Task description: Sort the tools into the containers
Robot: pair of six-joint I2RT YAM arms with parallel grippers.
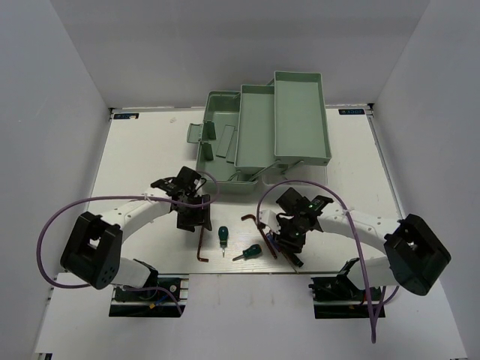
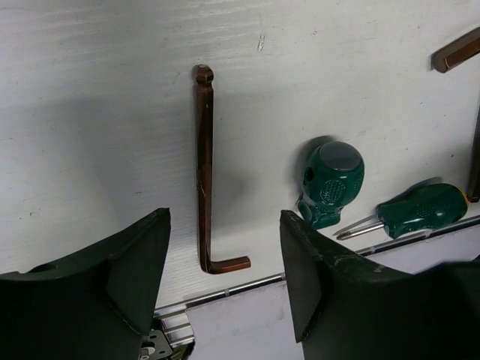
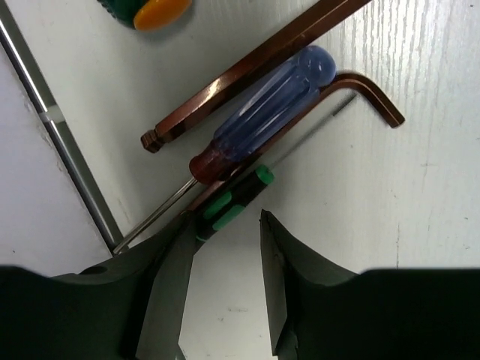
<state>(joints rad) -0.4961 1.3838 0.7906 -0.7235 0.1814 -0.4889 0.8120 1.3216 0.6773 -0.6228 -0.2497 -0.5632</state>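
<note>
The pale green toolbox (image 1: 217, 127) stands open at the back, its trays (image 1: 301, 116) stepped out to the right. My left gripper (image 1: 193, 217) is open above a reddish-brown hex key (image 2: 202, 172), which lies between and beyond its fingertips (image 2: 157, 225). Two green stubby screwdrivers (image 2: 330, 184) (image 2: 420, 210) lie to its right. My right gripper (image 3: 225, 225) is open and low over a pile: a blue-handled screwdriver (image 3: 274, 105), a thin black-and-green precision screwdriver (image 3: 232, 202) whose handle end touches the left finger, and two hex keys (image 3: 255, 64) (image 3: 367, 94).
The table's front edge with a metal rail (image 2: 225, 289) runs just behind the left gripper and beside the right gripper (image 3: 67, 157). White walls enclose the table on three sides. The orange-capped end of a stubby screwdriver (image 3: 150, 11) shows in the right wrist view.
</note>
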